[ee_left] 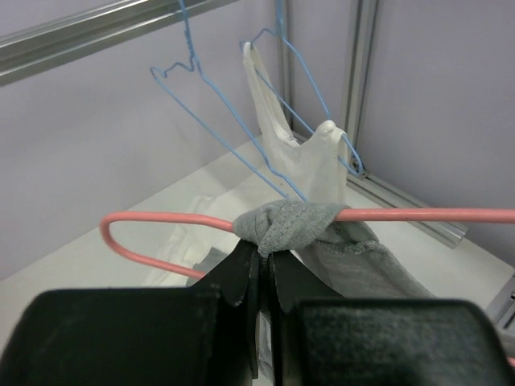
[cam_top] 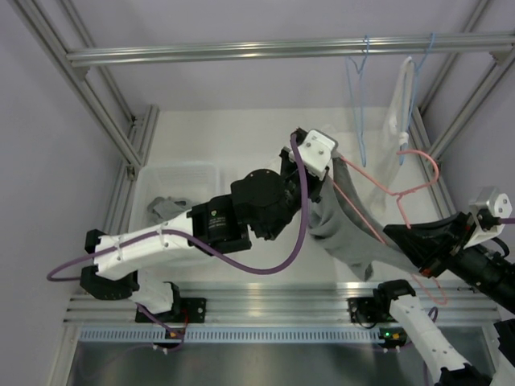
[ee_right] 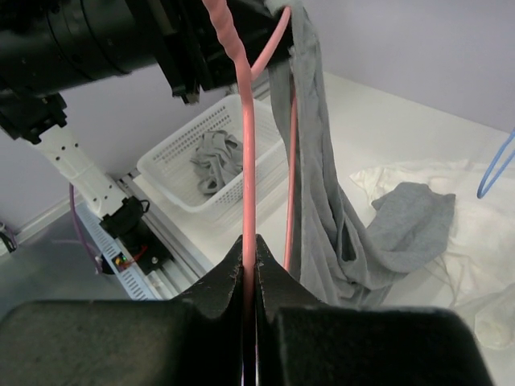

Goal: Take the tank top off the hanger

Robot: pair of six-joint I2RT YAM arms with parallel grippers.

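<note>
On pink hanger (ee_left: 418, 215), gray tank top (ee_left: 290, 225).

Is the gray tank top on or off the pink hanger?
On: the gray tank top wraps the pink hanger, pinched by the left hand.

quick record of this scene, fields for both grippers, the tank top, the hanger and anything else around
left gripper: shut on strap of grey tank top
right gripper: shut on pink hanger wire
tank top state: one strap bunched on hanger wire, body hanging below
rail: bare blue hanger, white tank top on another
white basket: grey garment inside
</note>
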